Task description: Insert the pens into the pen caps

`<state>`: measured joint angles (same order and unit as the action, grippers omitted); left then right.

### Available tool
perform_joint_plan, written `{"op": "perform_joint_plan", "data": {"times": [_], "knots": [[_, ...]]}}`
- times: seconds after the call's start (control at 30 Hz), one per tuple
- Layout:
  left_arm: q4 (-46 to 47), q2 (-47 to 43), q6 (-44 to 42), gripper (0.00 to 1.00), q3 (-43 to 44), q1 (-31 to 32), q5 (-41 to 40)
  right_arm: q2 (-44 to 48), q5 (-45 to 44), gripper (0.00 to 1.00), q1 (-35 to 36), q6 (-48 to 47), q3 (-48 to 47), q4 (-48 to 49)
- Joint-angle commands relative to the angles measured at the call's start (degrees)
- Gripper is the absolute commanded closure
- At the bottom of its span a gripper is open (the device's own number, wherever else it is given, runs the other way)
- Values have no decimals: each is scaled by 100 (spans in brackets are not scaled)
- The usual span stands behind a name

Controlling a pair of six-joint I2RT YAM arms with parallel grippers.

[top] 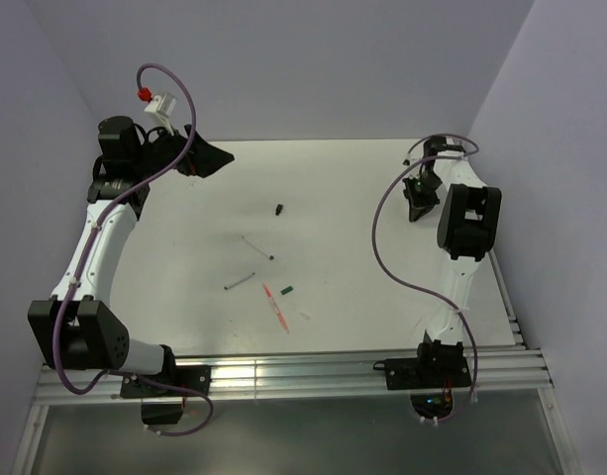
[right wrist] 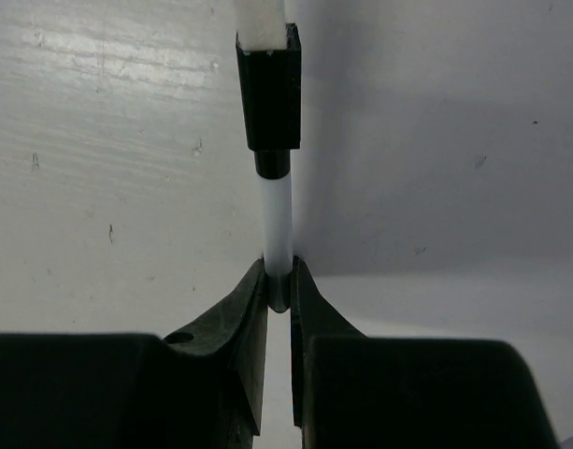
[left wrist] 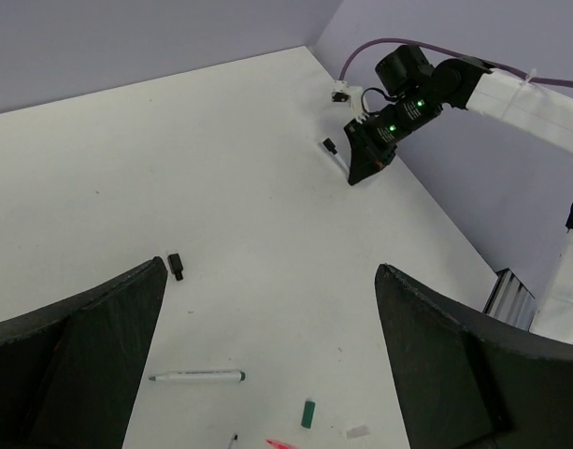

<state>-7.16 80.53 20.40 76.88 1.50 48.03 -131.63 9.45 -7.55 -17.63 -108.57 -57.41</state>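
White table, lavender walls. Left gripper (left wrist: 267,271) hovering over 10 o'clock corner, fingers gaping wide, holding nothing. Right gripper (right wrist: 279,281) hanging at 2 o'clock edge, fingers pinching white pen (right wrist: 277,224) wearing black collar. Black cap (top: 280,209) lying near centre. Grey pen (top: 258,246), second grey pen (top: 241,280), red pen (top: 276,306), green cap (top: 286,290), clear cap (top: 304,317) lying toward 6 o'clock, uncapped.

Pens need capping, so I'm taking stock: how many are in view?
4. Mid-table lie one whitish pen, a second whitish pen nearer the arms and a red pen; the right gripper clamps a fourth white pen.
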Motion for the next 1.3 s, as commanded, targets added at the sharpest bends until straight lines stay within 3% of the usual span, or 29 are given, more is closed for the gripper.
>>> {"op": "perform_joint_plan", "data": {"times": [0.0, 0.3, 0.53, 0.9, 0.97, 1.27], "knots": [[-40, -2, -159, 1, 99, 17, -118, 129, -137, 100, -97, 31, 247, -166], [-224, -82, -353, 1, 143, 17, -233, 1051, -181, 100, -238, -144, 1916, -148], [-102, -64, -247, 0, 125, 17, -224, 1509, -418, 100, -466, -30, 2648, 19], [-84, -99, -221, 1, 90, 17, -215, 1439, -418, 77, -528, 14, 2763, 45], [-101, -82, -212, 1, 108, 17, -224, 1439, -409, 69, -528, 31, 2754, 54], [-128, -117, -265, 1, 117, 17, -259, 1421, -471, 63, -528, 49, 2719, 46]]}}
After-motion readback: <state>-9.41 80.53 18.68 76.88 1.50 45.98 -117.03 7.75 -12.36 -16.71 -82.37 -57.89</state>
